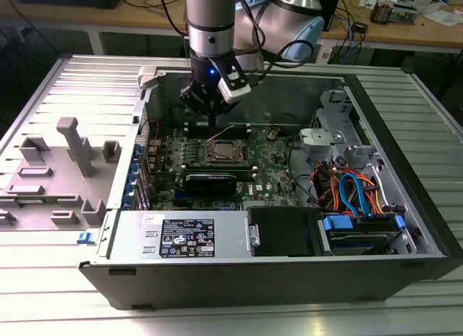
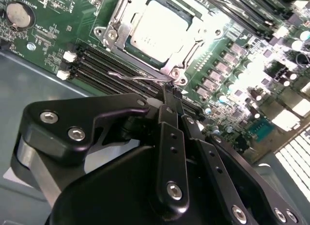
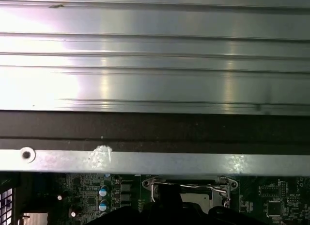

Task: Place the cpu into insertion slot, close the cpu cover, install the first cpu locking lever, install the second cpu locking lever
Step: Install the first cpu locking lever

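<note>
I am working over a ribbed metal surface point(image 1: 65, 296). At the exterior view's left, grey plastic fixtures point(image 1: 69, 151) are standing on it, upright posts and low blocks. Just beside them an open black computer case point(image 1: 416, 206) is lying on its side, its green circuit board point(image 1: 278, 166) facing up. Behind, a wooden bench point(image 1: 405, 32) is running across the room, with loose cables trailing over it.

My arm point(image 1: 210, 24) is reaching down into the case near its back wall. My fingers point(image 2: 170, 123) are clenched together with nothing showing between them, and their tips are hanging just beside the thin wire locking lever point(image 2: 138, 77) along one edge of the insertion slot point(image 2: 131, 44). The cpu point(image 2: 160, 31) is sitting flat in that slot, its silver top showing through the window of the cpu cover point(image 2: 115, 32), which is lying down over it. I cannot tell whether the lever is latched. Black memory slots point(image 2: 104, 65) are running alongside.

Farther to the exterior view's right, blue and orange cables point(image 1: 354, 191) are looping over the drive bay.

As for writing, a black-and-white label point(image 1: 187, 242) is sitting on the silver power supply point(image 1: 231, 227) at the front. White lettering is dotting the board near a coin battery point(image 2: 19, 14).
</note>
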{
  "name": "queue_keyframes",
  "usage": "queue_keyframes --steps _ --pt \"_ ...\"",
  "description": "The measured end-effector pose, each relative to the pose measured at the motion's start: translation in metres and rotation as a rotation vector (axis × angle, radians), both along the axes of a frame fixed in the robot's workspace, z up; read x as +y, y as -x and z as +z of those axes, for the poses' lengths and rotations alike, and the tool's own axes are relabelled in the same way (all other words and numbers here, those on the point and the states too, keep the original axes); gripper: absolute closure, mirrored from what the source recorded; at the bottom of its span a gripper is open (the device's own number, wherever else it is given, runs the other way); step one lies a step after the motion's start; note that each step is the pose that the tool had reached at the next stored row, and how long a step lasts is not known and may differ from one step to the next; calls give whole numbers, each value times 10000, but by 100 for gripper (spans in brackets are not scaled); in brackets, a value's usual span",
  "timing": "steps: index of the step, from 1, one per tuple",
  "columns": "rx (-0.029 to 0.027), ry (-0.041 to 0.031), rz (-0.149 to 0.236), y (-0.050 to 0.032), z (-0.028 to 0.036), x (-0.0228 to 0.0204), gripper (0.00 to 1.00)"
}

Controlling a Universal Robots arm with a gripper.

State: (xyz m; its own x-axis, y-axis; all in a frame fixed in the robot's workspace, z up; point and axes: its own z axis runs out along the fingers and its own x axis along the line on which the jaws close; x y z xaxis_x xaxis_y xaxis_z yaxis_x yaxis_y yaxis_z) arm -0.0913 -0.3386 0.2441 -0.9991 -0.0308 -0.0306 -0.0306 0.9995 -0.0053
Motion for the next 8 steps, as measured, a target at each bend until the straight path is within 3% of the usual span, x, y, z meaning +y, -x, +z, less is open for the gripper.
queue_keyframes --steps 8 --pt "-4 59 11 -85 -119 86 89"
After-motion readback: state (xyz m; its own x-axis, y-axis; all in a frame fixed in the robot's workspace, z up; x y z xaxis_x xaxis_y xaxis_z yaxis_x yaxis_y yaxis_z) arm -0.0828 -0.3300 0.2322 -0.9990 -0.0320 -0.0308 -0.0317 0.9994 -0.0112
